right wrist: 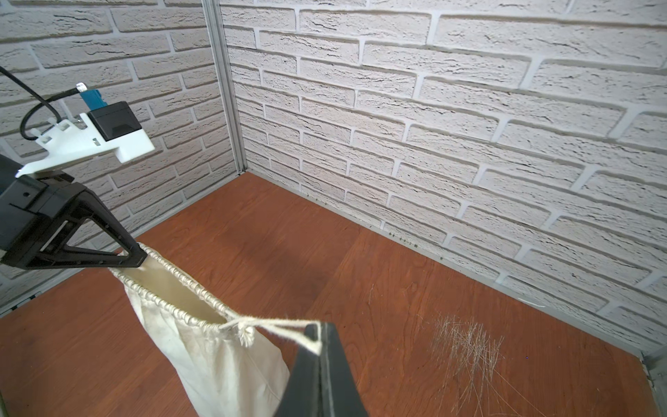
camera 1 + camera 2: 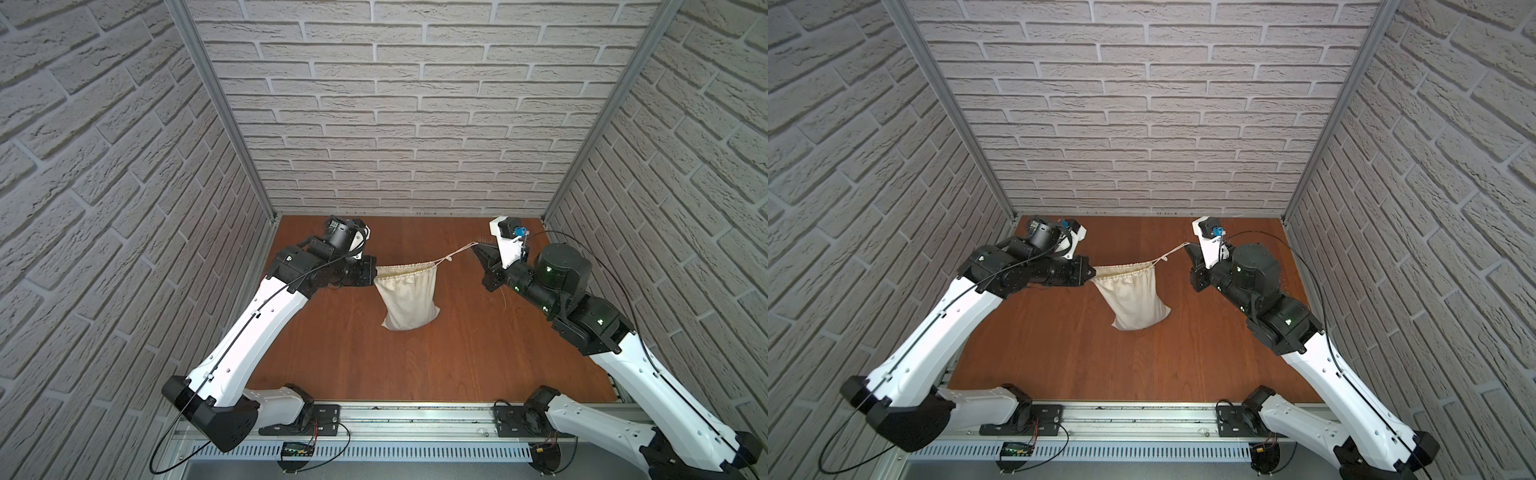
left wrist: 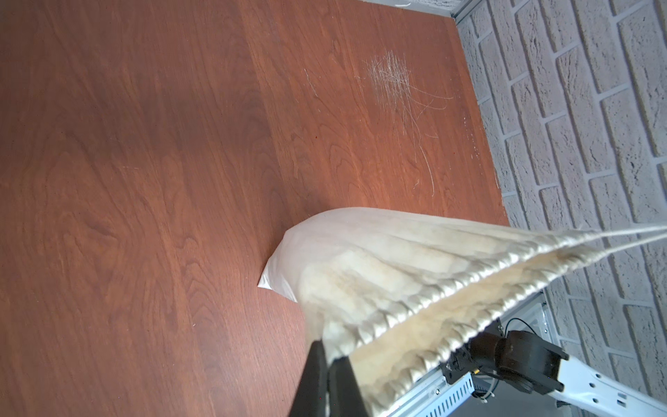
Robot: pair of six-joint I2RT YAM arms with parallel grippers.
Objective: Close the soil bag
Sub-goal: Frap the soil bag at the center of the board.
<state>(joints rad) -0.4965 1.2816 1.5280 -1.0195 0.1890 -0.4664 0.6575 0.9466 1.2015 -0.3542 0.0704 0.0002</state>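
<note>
The soil bag (image 2: 409,301) (image 2: 1133,299) (image 3: 379,263) (image 1: 202,346) is a cream cloth sack hanging between both arms, its bottom resting on the wooden table. My left gripper (image 2: 375,272) (image 2: 1093,272) (image 3: 330,355) is shut on the gathered rim at the bag's left end. My right gripper (image 2: 477,248) (image 2: 1187,248) (image 1: 319,330) is shut on the pale drawstring cord (image 2: 457,252) (image 1: 285,326), which runs taut from the rim's right end. The mouth stands narrowly open between the two stitched edges.
Brick-pattern walls (image 2: 374,124) enclose the wooden table (image 2: 415,361) on three sides. A patch of pale scratches (image 1: 465,343) (image 3: 393,77) marks the wood near the right back corner. A metal rail (image 2: 407,419) runs along the front edge.
</note>
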